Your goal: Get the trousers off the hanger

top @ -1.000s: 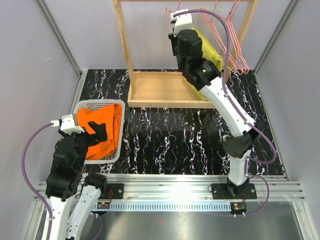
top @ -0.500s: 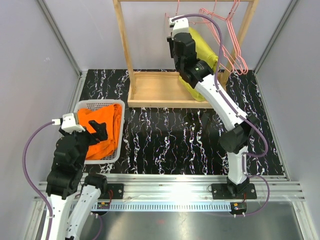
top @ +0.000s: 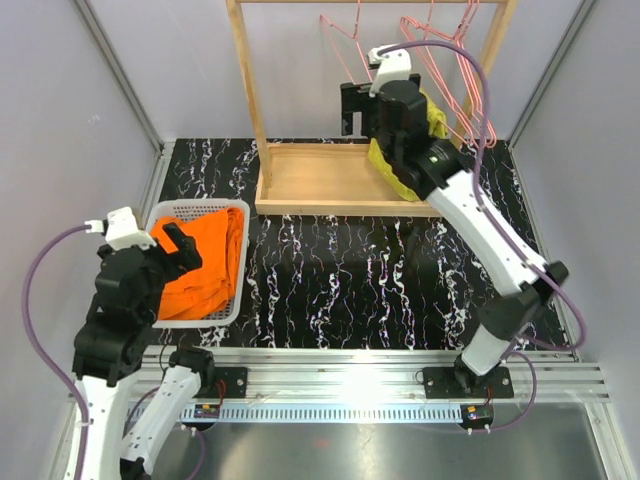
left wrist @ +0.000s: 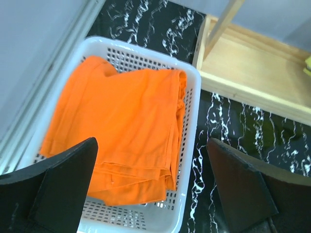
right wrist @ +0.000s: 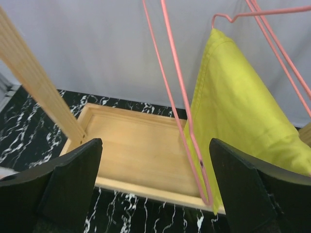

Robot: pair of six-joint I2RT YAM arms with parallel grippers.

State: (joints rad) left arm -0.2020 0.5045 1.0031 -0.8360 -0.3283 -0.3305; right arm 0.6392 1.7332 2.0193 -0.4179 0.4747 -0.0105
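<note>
Trousers (left wrist: pixel 126 121): orange, bunched in white basket (left wrist: pixel 191 121), near left; one corner is hidden by the left gripper (left wrist: pixel 150 145) (spread wide, empty). Hanger (right wrist: pixel 186 104): pink wire, hook cut off above, framed between the widely parted fingers of the right gripper (right wrist: pixel 155 145).

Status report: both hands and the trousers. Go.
Left hand open above basket. Right hand open at rack, bare pink hanger ahead. Orange trousers off hanger, lying in basket. Yellow-green trousers hang beside.

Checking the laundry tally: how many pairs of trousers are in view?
2. The orange trousers lie in the white basket at the left; the yellow-green trousers hang inside the wooden rack. The right arm may hide others.
</note>
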